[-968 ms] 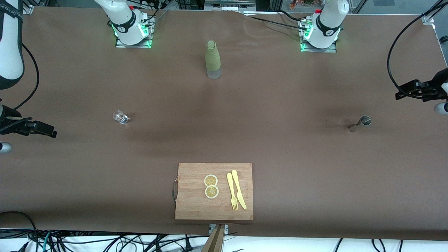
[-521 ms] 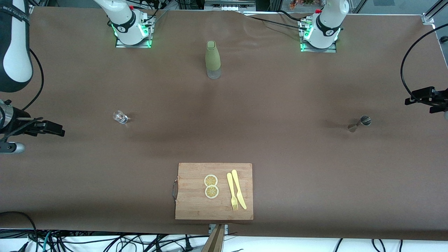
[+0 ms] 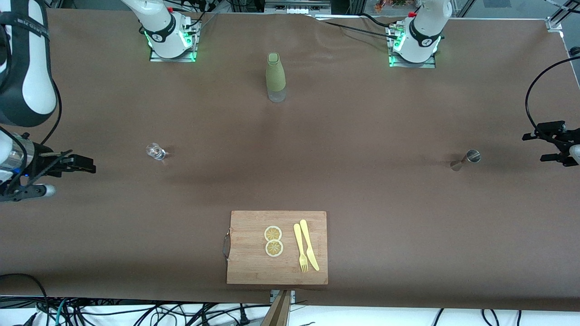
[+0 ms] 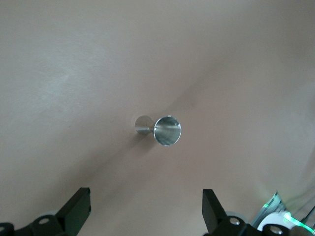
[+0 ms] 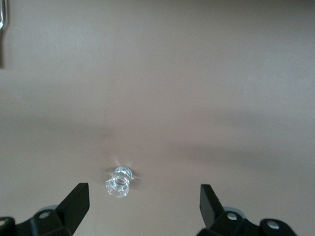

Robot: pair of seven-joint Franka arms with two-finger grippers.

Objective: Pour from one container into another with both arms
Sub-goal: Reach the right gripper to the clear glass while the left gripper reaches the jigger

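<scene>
Left gripper (image 3: 553, 141) sits right at the front view's edge, its wrist cut off. Both wrist views crop their own fingers (image 4: 78, 209) down to the tips. The clear glass (image 3: 155, 151) is too small to show whether anything's inside.

You had tiny clear glass (image 3: 155, 151) standing upright on brown table cover, left-centre of front frame, apart from everything. Small silver metal jigger (image 3: 467, 159), hourglass-shaped, stood upright at right-centre of frame, round rim up. Through left wrist camera, you saw jigger (image 4: 163, 129) mid-frame; through right wrist camera, glass (image 5: 118, 182) sat low in frame.
</scene>
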